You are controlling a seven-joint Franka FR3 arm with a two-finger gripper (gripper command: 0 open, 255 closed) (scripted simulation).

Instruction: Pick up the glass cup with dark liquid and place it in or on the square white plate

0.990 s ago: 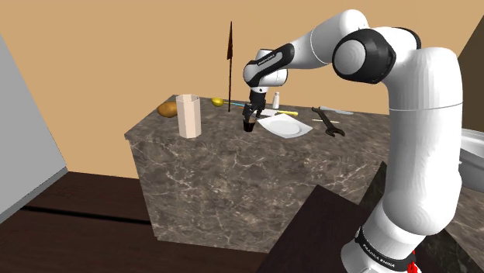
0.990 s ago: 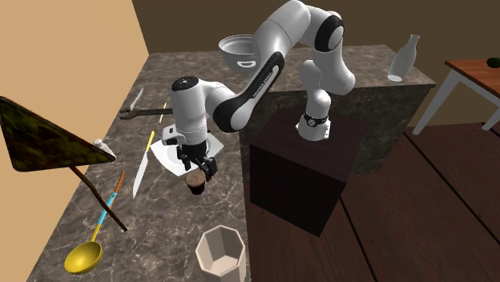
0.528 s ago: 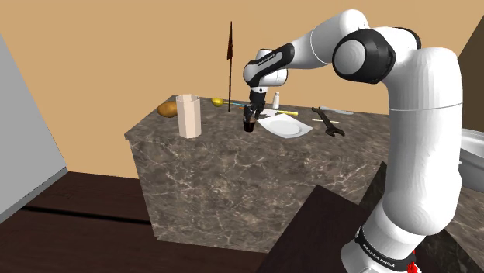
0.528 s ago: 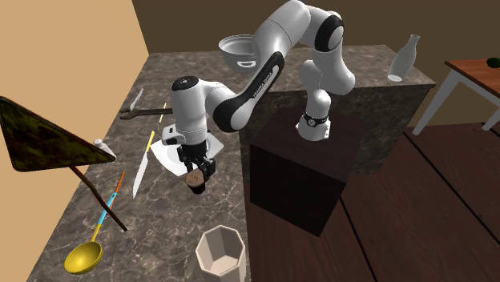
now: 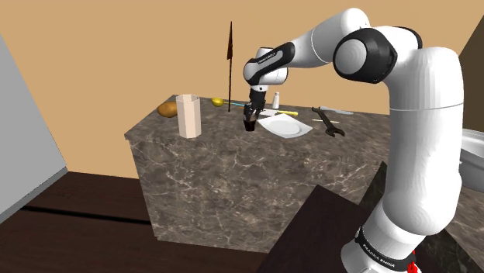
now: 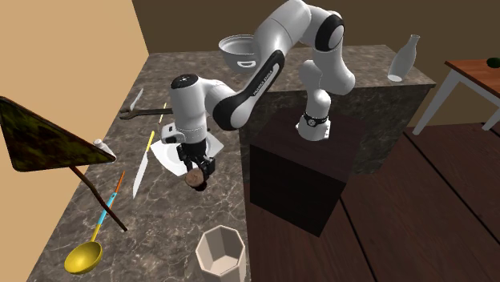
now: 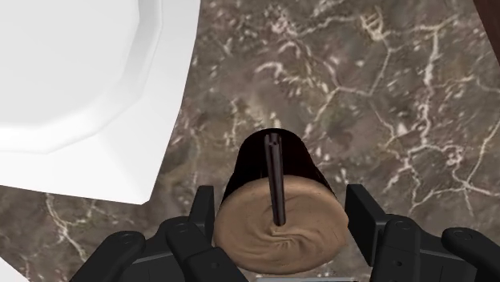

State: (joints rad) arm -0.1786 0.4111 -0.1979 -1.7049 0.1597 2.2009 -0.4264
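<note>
I held the small glass cup with dark drink and tan foam on top (image 7: pixel 280 236) in my black gripper (image 7: pixel 282 210). My two fingers (image 7: pixel 202 210) were squeezed in on its sides, one on each side, so it would not slip. I held it tipped at an angle. A thin dark straw (image 7: pixel 276 180) stuck up out of the foam, right in the middle between my fingers, so I held the cup by its sides and not by the top.

The cup was low over the brown stone counter with white veins (image 5: pixel 233 167). I could not be sure if it was off the counter or just touching it. The square white plate (image 7: pixel 72 88) was just beside the cup, and it had nothing on it. I think the cup had to go up a bit more to get over the plate's raised edge.

Nothing stood between the cup and the plate. A long knife with a yellow handle (image 6: pixel 142 167) lay on the other side of the plate. A dark wrench (image 5: pixel 329 122) lay near there too. A tall pale cup with flat sides (image 5: pixel 188 115) stood well apart from me, and a yellow ladle (image 6: pixel 83 258) lay far off near the counter's end.
</note>
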